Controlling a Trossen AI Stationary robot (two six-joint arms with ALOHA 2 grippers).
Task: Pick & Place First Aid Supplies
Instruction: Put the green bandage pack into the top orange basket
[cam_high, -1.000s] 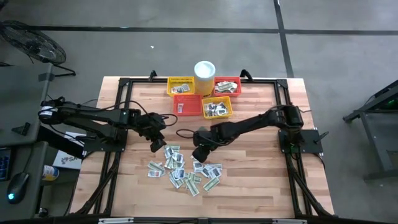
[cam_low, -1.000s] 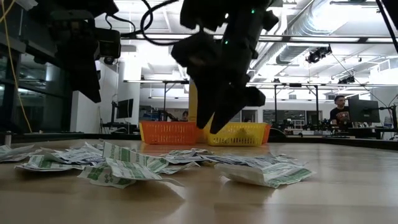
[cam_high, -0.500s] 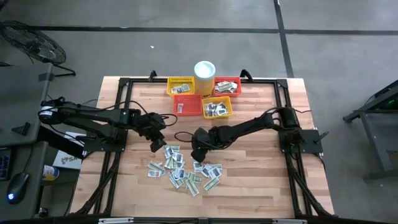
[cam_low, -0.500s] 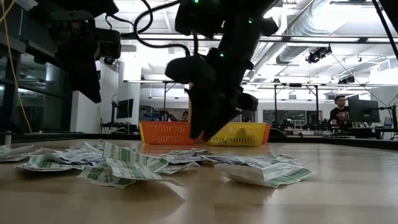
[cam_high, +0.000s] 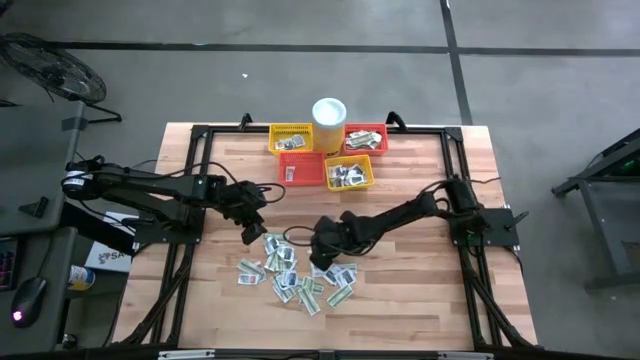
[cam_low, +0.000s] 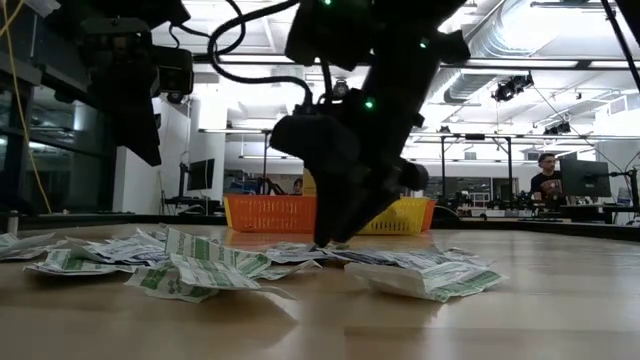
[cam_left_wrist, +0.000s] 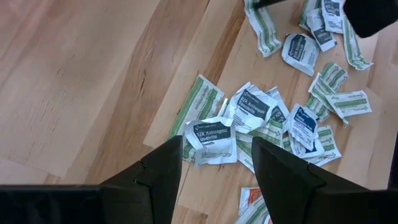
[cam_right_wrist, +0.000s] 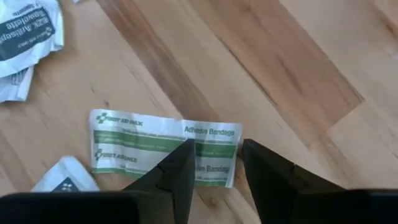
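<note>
Lowered since before, right gripper (cam_right_wrist: 217, 165) fingers straddle a bandage packet (cam_right_wrist: 163, 147), partly open; left gripper (cam_left_wrist: 216, 163) fingers gape, empty.

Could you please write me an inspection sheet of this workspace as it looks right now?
Surface: wooden table, bare planks around the pile.
Job's things: loose sachets heaped at the table's near middle; an adhesive bandage strip lies flat on the wood.
Clutter: yellow and red-orange mesh baskets and a white-lidded yellow tub at the far edge, some baskets holding packets.
Claws: right claw down over the bandage strip, a finger on each side, not closed; left claw open, above the pile's left edge.
Cables: dark cable looping off the right arm over the table.
Surroundings: grey floor; a fan at far left; a person at desks behind.
</note>
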